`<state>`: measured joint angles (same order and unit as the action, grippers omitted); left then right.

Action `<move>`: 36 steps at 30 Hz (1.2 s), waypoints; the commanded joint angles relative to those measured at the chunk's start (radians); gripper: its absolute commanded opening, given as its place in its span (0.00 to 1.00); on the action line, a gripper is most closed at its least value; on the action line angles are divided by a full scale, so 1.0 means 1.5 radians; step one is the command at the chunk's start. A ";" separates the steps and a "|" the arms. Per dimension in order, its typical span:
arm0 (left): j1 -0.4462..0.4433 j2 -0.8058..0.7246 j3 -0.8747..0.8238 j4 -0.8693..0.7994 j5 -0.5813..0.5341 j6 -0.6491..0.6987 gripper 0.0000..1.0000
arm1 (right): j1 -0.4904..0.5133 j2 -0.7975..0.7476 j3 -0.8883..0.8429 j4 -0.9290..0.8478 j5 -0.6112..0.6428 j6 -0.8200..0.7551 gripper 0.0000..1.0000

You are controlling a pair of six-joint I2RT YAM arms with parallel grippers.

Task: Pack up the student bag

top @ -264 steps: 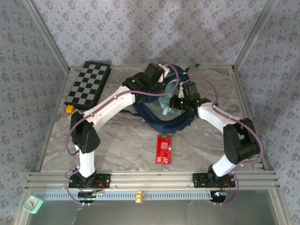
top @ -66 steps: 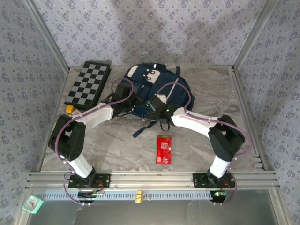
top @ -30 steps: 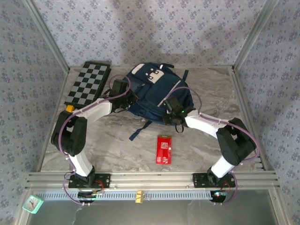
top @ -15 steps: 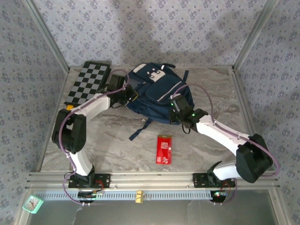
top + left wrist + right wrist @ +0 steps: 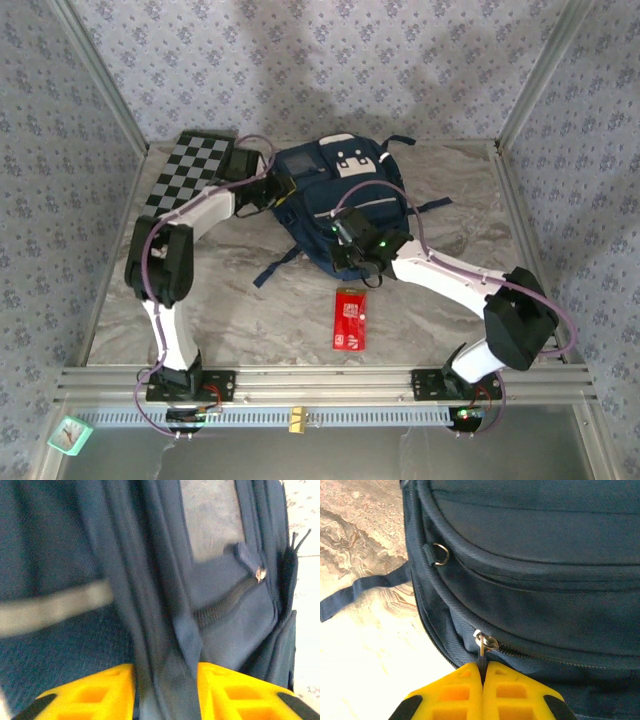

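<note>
Surface: I work over a grey marbled tabletop (image 5: 240, 310), its near edge capped by an aluminium rail (image 5: 320, 380).
Room: walls (image 5: 300, 70) papered in a blue-grey floral print close in on three sides, with a metal post (image 5: 535, 70) in each far corner.
Student bag (image 5: 345, 185): navy, flat at the table's far middle between my two arms, a loose strap (image 5: 272, 268) trailing toward the near left.
Left gripper (image 5: 166, 667): at the bag's left side, yellow fingers apart, a fold of navy fabric between them.
Right gripper (image 5: 483, 667): at the bag's near edge, fingers pressed together, clamped on the metal zipper pull (image 5: 481, 647).
Also pictured: a chessboard (image 5: 190, 170) at far left, and a flat red packet (image 5: 349, 318) lying apart on the bag's near side.
</note>
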<state>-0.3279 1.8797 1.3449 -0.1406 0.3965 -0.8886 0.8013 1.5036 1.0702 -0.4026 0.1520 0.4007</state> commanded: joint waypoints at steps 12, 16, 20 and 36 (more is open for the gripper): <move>-0.226 -0.213 -0.281 0.206 -0.203 -0.311 0.41 | 0.001 -0.007 -0.010 -0.007 0.004 0.075 0.00; -0.249 -0.226 -0.331 0.230 -0.249 -0.388 0.40 | -0.006 -0.004 -0.013 0.001 -0.005 0.083 0.00; -0.262 -0.223 -0.347 0.243 -0.278 -0.425 0.40 | -0.005 0.002 -0.014 0.010 -0.011 0.084 0.00; -0.284 -0.190 -0.320 0.253 -0.386 -0.420 0.00 | -0.021 0.009 -0.012 -0.049 0.015 0.101 0.00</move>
<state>-0.7727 1.5990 0.8505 0.2489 -0.1020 -1.5352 0.7849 1.5269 1.0515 -0.4046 0.1310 0.5289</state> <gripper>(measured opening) 0.044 0.053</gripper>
